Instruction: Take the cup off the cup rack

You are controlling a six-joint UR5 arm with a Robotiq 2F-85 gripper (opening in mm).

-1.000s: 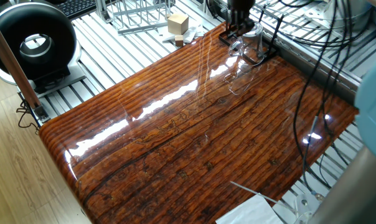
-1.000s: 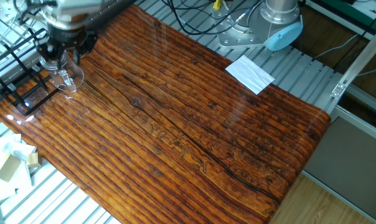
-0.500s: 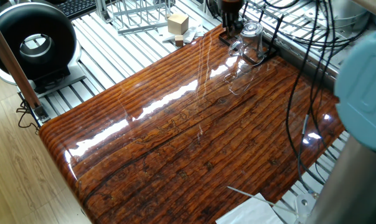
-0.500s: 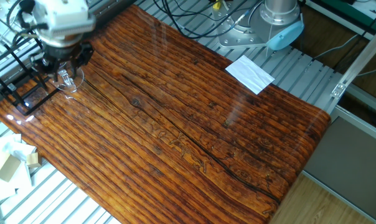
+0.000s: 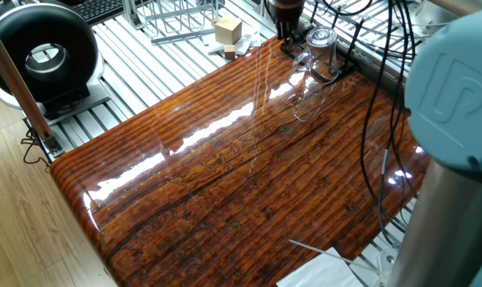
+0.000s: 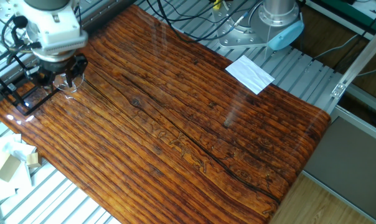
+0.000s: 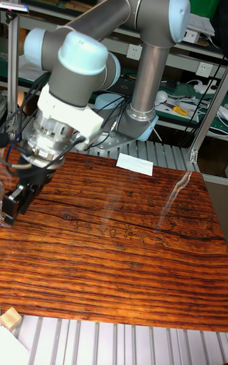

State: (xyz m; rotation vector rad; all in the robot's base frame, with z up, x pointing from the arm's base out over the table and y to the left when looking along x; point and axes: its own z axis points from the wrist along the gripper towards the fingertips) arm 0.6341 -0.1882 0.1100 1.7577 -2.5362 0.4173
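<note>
1. Clear glass marks the cup (image 5: 322,49) in one fixed view; it stands upside down at the far right corner of the wooden table (image 5: 249,175), on the black cup rack (image 5: 342,62), whose upright rods rise just right of it. The gripper (image 5: 286,26) hangs just left of the cup, at the table's far edge, beside it and not around it. Whether the fingers stand apart or together cannot be told here. A second ago the gripper sat directly over the cup; since then it has slid to the left and the cup has kept its place. The arm's blue cap (image 5: 456,88) now fills far more of the right side.

2. From the other fixed view, the gripper (image 6: 58,70) is at the far left corner, low over the cup rack (image 6: 20,87). The cup (image 6: 70,79) shows only as a glassy glint at the gripper's right side, mostly hidden by it. The dark fingers (image 6: 79,65) look spread, though the gap is not clear. Earlier the whole mug showed below the gripper; now the dark gripper covers most of it. A white paper (image 6: 249,73) lies at the far right.

3. From the tall fixed view, the gripper (image 7: 16,200) points down at the table's left edge; the cup is not clearly visible.
</note>
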